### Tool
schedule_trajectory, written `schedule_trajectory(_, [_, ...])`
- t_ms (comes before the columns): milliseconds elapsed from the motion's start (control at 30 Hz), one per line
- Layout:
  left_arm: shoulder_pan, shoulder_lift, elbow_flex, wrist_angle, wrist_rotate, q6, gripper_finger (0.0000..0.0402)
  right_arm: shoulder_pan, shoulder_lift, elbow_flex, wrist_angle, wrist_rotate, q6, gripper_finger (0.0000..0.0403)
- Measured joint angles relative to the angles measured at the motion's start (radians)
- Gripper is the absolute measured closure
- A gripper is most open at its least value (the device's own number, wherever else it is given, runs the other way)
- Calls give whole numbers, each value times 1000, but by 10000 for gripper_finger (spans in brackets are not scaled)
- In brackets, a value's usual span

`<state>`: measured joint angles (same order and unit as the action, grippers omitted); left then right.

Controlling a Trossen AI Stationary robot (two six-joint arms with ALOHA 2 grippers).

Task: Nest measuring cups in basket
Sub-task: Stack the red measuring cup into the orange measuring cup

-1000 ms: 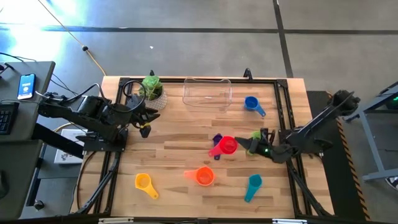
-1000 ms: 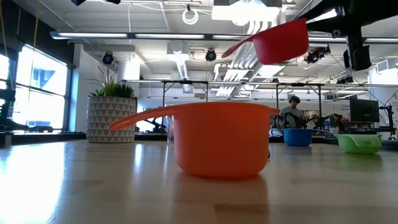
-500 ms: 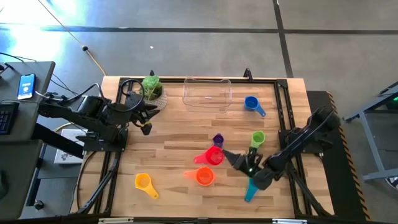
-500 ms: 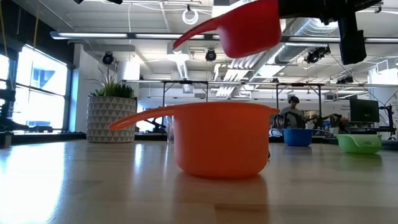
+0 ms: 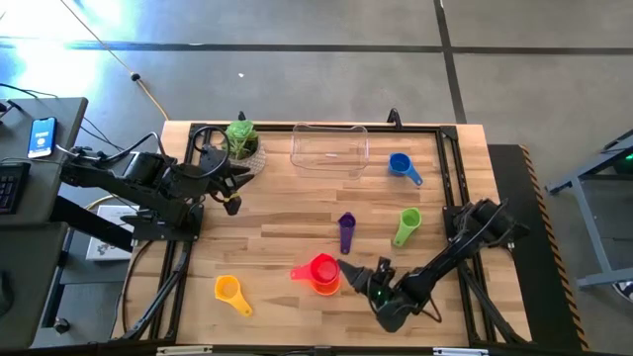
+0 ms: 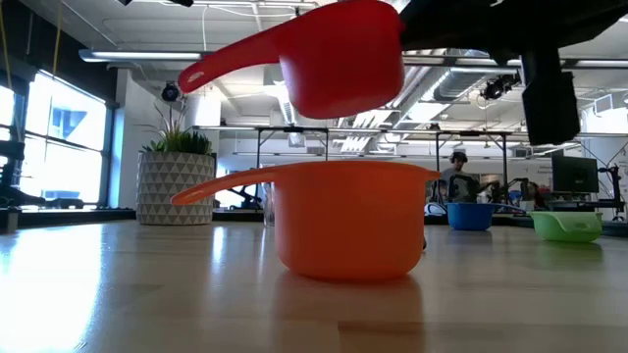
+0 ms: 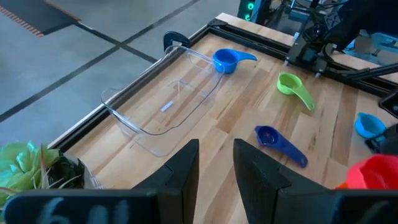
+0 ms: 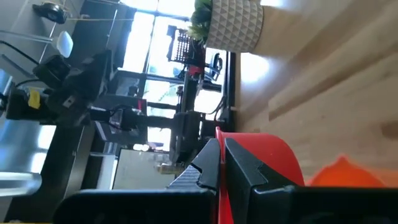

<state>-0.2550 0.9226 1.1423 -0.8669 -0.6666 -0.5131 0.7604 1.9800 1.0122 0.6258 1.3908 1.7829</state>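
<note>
The right gripper [image 5: 348, 271], clamped on the red cup [image 6: 343, 69], holds it directly above the orange cup [image 6: 348, 218]; handles point alike. The left gripper [image 7: 214, 165] waits open near the basket [image 7: 163, 99].

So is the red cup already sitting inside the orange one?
No, in the low view the red cup hangs in the air above the orange cup, with a clear gap between them.
</note>
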Motion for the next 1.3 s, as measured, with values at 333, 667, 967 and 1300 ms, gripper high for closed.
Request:
schedule_trajectory(333, [0, 0, 0, 0, 0, 1, 312, 14, 44, 37, -23, 2, 0, 403])
schedule_trajectory(667, [0, 0, 0, 0, 1, 20, 312, 6, 44, 37, -110, -55, 53, 403])
schedule_trajectory(967, [0, 0, 0, 0, 1, 20, 312, -22, 44, 37, -148, -119, 53, 403])
schedule_trajectory(1300, [0, 0, 0, 0, 1, 20, 312, -21, 44, 37, -215, -177, 80, 403])
